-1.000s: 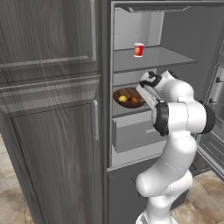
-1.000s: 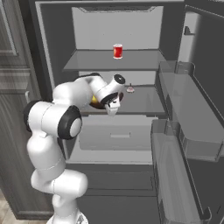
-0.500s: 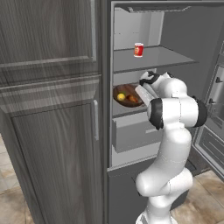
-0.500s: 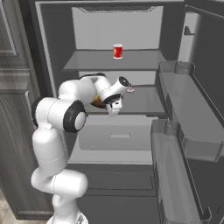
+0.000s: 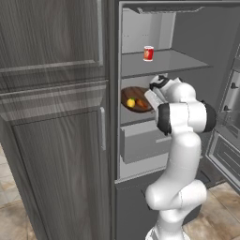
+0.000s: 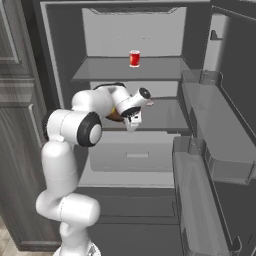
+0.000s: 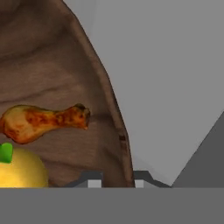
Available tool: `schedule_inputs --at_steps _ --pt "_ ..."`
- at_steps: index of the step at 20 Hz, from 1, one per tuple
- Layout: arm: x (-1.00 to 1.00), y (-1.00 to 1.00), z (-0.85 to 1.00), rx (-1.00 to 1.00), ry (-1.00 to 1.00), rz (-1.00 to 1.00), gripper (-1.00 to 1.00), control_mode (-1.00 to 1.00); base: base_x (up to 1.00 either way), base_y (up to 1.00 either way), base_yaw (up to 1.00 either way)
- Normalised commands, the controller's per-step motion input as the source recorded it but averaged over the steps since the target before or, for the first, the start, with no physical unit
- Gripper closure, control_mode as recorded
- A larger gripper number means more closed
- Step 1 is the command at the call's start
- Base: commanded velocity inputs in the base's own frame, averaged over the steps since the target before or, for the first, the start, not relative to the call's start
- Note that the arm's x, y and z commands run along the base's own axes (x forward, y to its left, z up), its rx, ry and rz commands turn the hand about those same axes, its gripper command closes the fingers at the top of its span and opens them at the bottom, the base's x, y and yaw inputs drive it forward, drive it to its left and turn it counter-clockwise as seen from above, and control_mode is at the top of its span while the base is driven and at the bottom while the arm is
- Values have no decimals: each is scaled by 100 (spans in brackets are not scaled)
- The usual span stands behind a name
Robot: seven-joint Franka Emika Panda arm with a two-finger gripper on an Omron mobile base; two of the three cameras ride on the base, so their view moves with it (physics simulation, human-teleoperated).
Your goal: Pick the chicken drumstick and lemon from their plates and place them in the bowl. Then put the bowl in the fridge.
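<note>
Bowl (image 5: 136,99) positioned on the middle shelf (image 6: 167,114) of the open fridge (image 6: 150,95), with the tool (image 7: 114,180) grasping its rim.

In the hand view, the tool fingertips (image 7: 93,179) straddle the bowl rim, one inside and one outside, clamped on the wall. The chicken drumstick (image 7: 41,122) and lemon (image 7: 19,169) lie inside the bowl, just beside each other. A red can (image 5: 148,53) stands on the upper shelf. A grey drawer (image 5: 143,141) sits below the bowl's shelf. Panelled cabinets (image 5: 51,117) adjoin the fridge.

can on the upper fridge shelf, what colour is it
Red; the can shows best in the right base view.
</note>
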Motion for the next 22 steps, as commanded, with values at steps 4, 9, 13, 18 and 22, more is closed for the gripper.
schedule_inputs --at_steps 4,9,13,18,22 --pt "32 11 0 0 0 0 100 -100 0 0 0" --pt "19 15 -4 0 0 0 -100 -100 0 0 0" --pt "4 6 -5 0 0 0 -100 -100 0 0 0" --pt "0 0 6 3 0 0 -100 -100 0 0 0" --pt "-8 0 21 1 0 0 -100 -100 0 0 0"
